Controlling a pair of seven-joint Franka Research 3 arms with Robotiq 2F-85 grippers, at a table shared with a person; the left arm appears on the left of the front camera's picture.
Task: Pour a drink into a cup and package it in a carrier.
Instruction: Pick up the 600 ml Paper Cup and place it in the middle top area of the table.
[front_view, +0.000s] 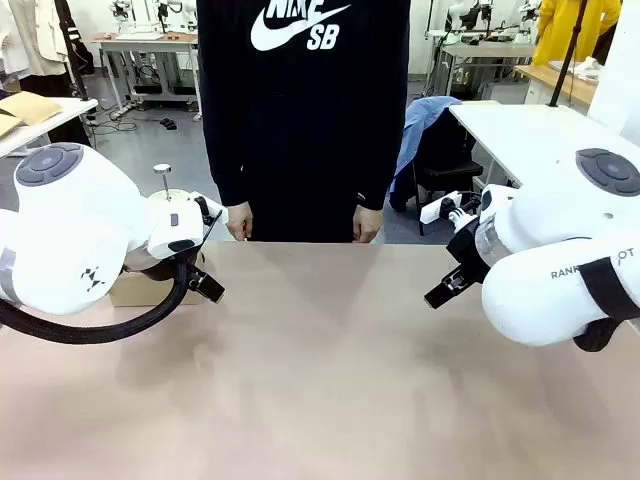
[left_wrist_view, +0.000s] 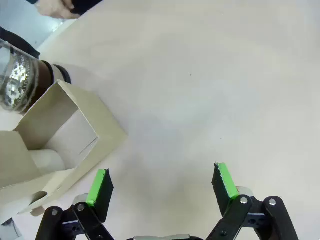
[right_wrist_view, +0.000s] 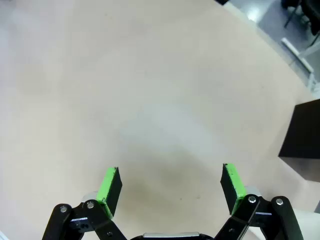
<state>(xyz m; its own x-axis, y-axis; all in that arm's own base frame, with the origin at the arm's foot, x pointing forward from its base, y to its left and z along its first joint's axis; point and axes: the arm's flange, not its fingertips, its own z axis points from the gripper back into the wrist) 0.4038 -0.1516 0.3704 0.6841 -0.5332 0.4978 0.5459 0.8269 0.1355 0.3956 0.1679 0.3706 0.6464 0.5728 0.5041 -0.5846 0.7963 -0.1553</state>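
Hovering over worktop (left_wrist_view: 210, 90), left hand (left_wrist_view: 162, 175) spread wide, gripping nothing. Carrier (left_wrist_view: 105, 125) just beside one finger (open top faces wrist camera). Jug (left_wrist_view: 17, 80) of dark drink (left_wrist_view: 46, 75) stands past carrier's far corner. Right hand (right_wrist_view: 172, 177) likewise wide over worktop, black box (right_wrist_view: 302, 132) off to one side.

Table (front_view: 330, 380): pale tan top, running across to the far side.
Person (front_view: 303, 110): standing at the far edge in a black sweatshirt with white print.
Black box (right_wrist_view: 301, 134): sitting on the table, near its edge.
Chair (front_view: 440, 170): back there, blue cloth (front_view: 418, 125) draped over it.
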